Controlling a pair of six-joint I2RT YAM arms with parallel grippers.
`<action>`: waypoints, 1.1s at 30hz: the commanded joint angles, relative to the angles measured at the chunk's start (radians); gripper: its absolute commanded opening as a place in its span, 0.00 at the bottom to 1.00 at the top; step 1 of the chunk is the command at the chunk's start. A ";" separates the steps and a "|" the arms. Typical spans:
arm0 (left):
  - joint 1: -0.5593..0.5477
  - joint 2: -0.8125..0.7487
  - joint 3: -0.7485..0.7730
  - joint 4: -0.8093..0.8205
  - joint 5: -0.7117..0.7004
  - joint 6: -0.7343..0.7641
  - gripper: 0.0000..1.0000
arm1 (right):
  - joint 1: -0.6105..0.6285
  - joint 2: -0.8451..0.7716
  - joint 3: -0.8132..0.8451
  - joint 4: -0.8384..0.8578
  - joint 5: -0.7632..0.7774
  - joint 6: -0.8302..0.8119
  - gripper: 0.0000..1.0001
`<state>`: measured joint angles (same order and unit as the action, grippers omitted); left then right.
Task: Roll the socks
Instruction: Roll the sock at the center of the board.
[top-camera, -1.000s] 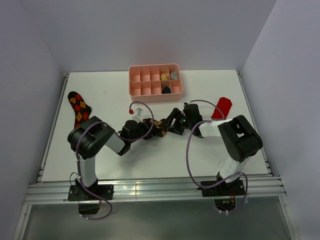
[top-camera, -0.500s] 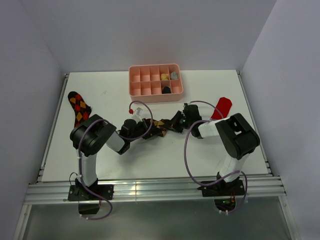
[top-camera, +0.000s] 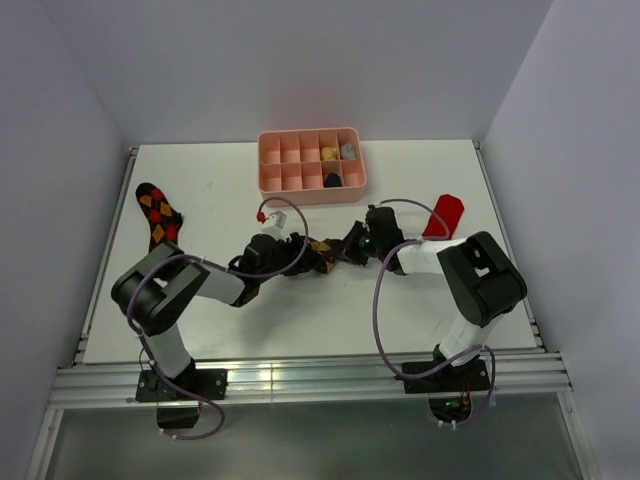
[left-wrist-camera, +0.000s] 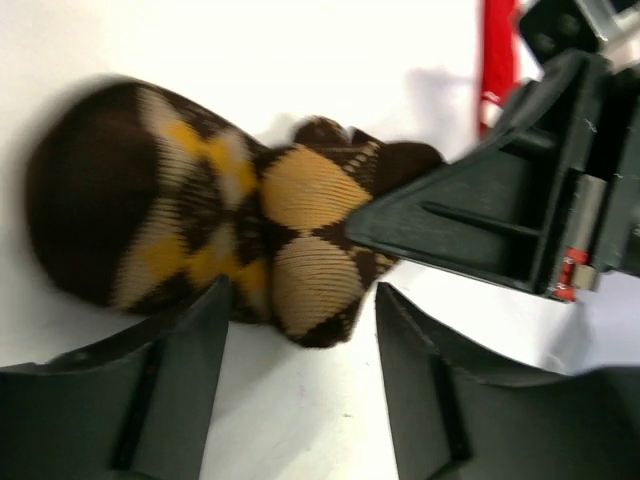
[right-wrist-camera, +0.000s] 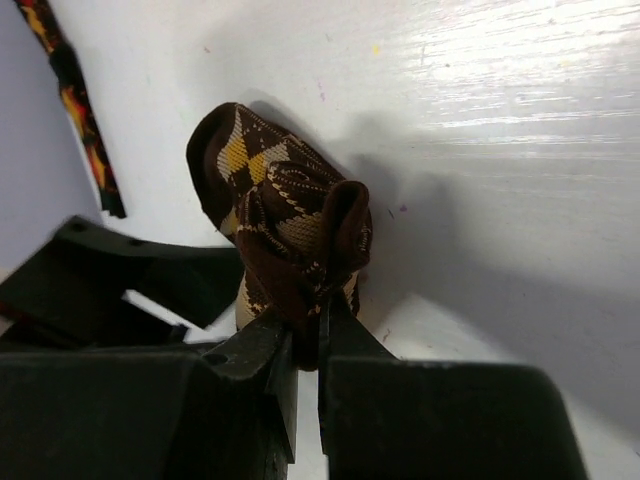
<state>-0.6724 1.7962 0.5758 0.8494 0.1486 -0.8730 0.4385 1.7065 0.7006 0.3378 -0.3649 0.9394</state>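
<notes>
The black sock with tan diamonds (top-camera: 322, 252) lies bunched into a roll mid-table, between both grippers. My right gripper (right-wrist-camera: 306, 335) is shut on a dark fold at the roll's end (right-wrist-camera: 280, 220). My left gripper (left-wrist-camera: 305, 292) is open, its two fingers either side of the roll's near edge (left-wrist-camera: 200, 220), with a gap to each. In the top view the left gripper (top-camera: 298, 258) is left of the roll and the right gripper (top-camera: 347, 246) right of it. The red-orange diamond sock (top-camera: 157, 215) lies flat at far left. The plain red sock (top-camera: 443, 215) lies at right.
A pink compartment tray (top-camera: 310, 197) stands at the back centre with a few small items in its right cells. Side walls close in the table at left and right. A metal rail runs along the near edge by the arm bases.
My left gripper has opened and let go of the tan sock roll, and its elbow swung left. My right gripper has closed on the roll's end.
</notes>
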 joint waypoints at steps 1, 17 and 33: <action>-0.039 -0.119 -0.001 -0.197 -0.239 0.210 0.66 | 0.008 -0.050 0.049 -0.134 0.093 -0.060 0.00; -0.450 0.011 0.174 -0.124 -0.802 0.862 0.84 | 0.026 -0.054 0.148 -0.312 0.123 -0.085 0.00; -0.478 0.221 0.318 -0.165 -0.922 0.997 0.52 | 0.026 -0.058 0.158 -0.322 0.093 -0.076 0.00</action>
<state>-1.1507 1.9923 0.8593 0.6880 -0.7692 0.1261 0.4557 1.6836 0.8322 0.0628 -0.2512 0.8730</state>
